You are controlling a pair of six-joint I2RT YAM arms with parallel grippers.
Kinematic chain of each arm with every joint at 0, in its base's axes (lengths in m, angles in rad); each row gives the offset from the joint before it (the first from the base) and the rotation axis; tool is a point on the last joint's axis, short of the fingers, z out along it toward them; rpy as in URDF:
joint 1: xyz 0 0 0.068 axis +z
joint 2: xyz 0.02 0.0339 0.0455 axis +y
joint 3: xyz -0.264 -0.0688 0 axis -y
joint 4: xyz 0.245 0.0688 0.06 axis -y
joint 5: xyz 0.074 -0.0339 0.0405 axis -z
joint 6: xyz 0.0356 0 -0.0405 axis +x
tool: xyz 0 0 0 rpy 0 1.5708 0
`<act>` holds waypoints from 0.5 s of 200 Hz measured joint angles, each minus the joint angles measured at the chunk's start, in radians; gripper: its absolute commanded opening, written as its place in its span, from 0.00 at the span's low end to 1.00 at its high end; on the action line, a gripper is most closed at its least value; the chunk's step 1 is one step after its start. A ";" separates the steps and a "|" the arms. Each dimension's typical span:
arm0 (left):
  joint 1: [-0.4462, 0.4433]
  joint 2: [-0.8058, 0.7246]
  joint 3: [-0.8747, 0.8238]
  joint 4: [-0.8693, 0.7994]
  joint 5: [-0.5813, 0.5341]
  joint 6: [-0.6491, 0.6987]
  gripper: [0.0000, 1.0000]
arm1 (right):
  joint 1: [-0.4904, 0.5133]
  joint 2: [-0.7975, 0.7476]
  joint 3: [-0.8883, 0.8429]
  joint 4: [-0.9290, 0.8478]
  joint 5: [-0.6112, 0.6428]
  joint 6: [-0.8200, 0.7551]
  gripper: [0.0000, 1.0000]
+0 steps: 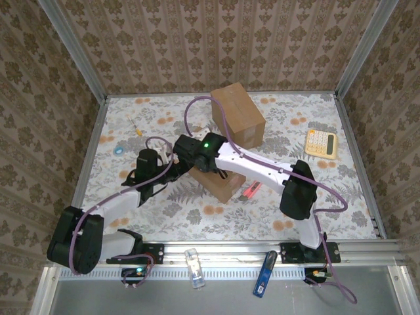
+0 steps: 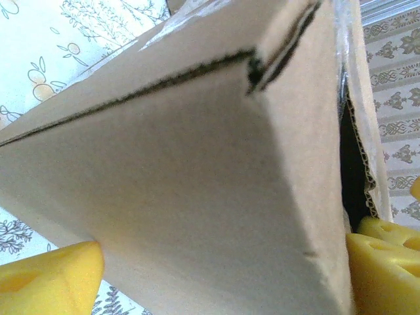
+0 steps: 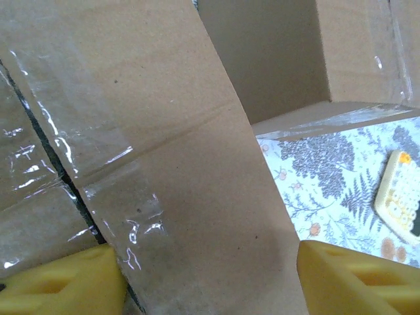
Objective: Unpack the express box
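The express box point(image 1: 223, 185) is a small brown cardboard box in the middle of the table, partly under both arms. My left gripper point(image 1: 169, 169) reaches it from the left. In the left wrist view a corner of the box point(image 2: 197, 197) spans the whole gap between the yellow fingers point(image 2: 49, 279), and the left gripper point(image 2: 220, 275) stands wide, closed on it. My right gripper point(image 1: 188, 156) sits over the box's left end. In the right wrist view a taped top flap point(image 3: 197, 197) lies between the pads of the right gripper point(image 3: 210, 282), meeting both.
A larger closed cardboard box point(image 1: 237, 115) stands behind, also seen in the right wrist view point(image 3: 275, 52). A cream calculator point(image 1: 321, 142) lies at the right. A pink item point(image 1: 251, 191) lies beside the express box. A yellow tool point(image 1: 136, 128) and a blue piece point(image 1: 119, 150) lie at the left.
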 measured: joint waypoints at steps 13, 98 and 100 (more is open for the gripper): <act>0.000 0.008 0.006 -0.002 0.003 0.003 0.91 | 0.002 0.002 0.003 -0.001 0.015 -0.001 0.65; 0.007 0.065 0.015 0.049 0.043 0.019 0.90 | -0.014 0.005 0.090 -0.055 0.184 -0.069 0.64; 0.007 0.065 0.015 0.050 0.045 0.021 0.90 | -0.017 0.005 0.093 -0.055 0.190 -0.071 0.64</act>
